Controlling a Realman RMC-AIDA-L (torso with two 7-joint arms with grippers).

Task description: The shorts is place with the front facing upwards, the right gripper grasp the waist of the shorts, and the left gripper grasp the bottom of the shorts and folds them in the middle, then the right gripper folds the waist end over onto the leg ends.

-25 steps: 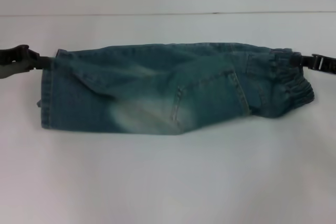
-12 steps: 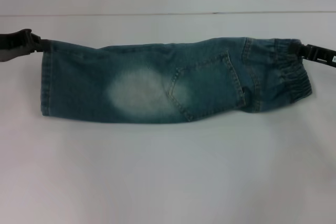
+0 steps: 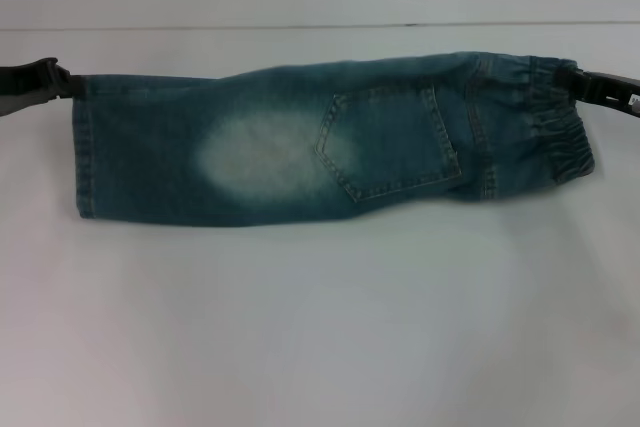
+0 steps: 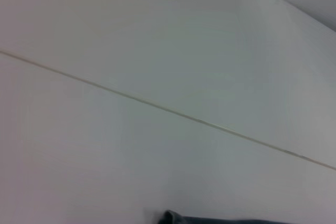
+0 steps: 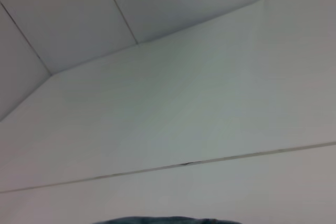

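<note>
Blue-green washed denim shorts (image 3: 330,142) w/ pale faded patch; black grippers; table (image 3: 320,327) white, maybe grey-tinged.

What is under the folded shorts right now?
Only the white table shows around the shorts. Whatever lies beneath, including the lower denim layer, is covered. The left gripper holds the leg-end corner, the right gripper the waist.

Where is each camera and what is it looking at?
Head view: from the robot's head, looking down at the shorts stretched between the left end effector and the right end effector.
Left wrist view: on the left arm, facing the white table; none of the robot shows.
Right wrist view: on the right arm, facing the table and the wall; none of the robot shows.
Shared: a sliver of the shorts' denim shows in all three.
</note>
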